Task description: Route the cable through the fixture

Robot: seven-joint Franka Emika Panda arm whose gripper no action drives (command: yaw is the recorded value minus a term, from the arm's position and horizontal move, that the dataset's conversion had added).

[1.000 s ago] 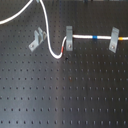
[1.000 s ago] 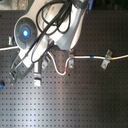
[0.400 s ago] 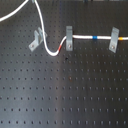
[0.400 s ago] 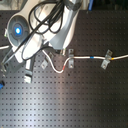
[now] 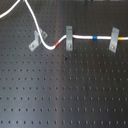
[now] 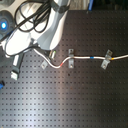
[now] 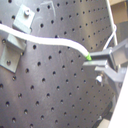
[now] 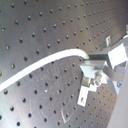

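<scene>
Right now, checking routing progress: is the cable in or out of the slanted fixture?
In. In the first exterior view the cable passes across the fixture, between its prongs.

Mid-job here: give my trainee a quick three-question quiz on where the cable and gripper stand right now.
1. True or false: in the first exterior view, the cable already runs through both upright clips.
2. Which coloured band on the cable lies between those two clips? A red-orange, B blue, C green.
3. Fill in: in the first wrist view, the gripper is shut on the ____.

Key: 1 true. 2 B, the blue band. 3 cable.
</scene>
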